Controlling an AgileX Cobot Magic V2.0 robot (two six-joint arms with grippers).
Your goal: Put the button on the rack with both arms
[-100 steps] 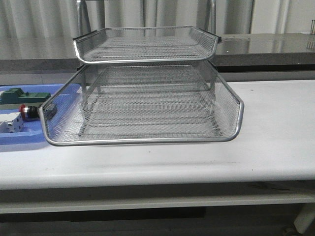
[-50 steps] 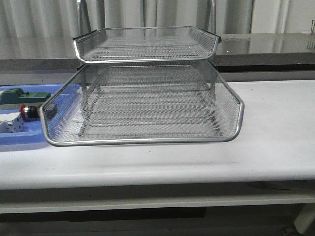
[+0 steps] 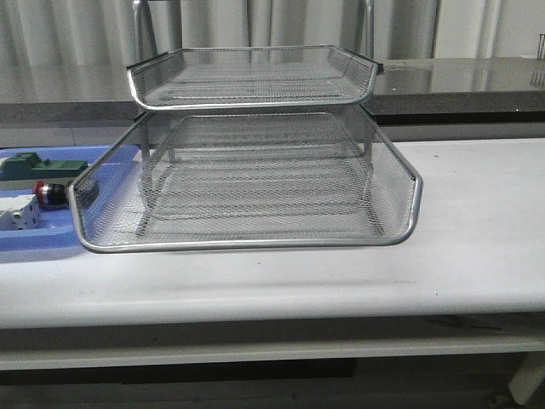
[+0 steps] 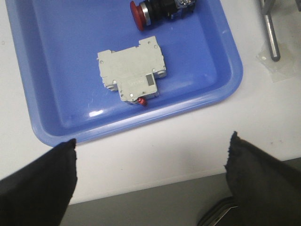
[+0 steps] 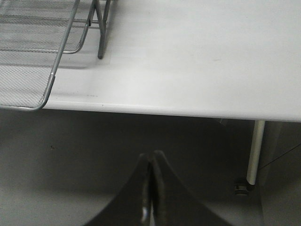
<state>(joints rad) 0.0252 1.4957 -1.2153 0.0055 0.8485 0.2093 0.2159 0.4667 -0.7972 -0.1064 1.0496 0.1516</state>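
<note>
While left hand (image 4: 150, 155) gapes — button (image 4: 162, 8) well beyond fingertips.

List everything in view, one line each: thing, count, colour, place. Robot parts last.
rack: one, silver wire mesh, centre of the table, lower tray pulled forward.
blue tray: one, blue, left of the rack.
button: one, red head, black body, in the blue tray.
white block: one, white, in the blue tray, beside the button.
green block: one, green, far end of the blue tray.
table: one, white.
left gripper: fingers black, open, before the blue tray's edge.
right gripper: fingers black, shut, off the table's front edge.
</note>
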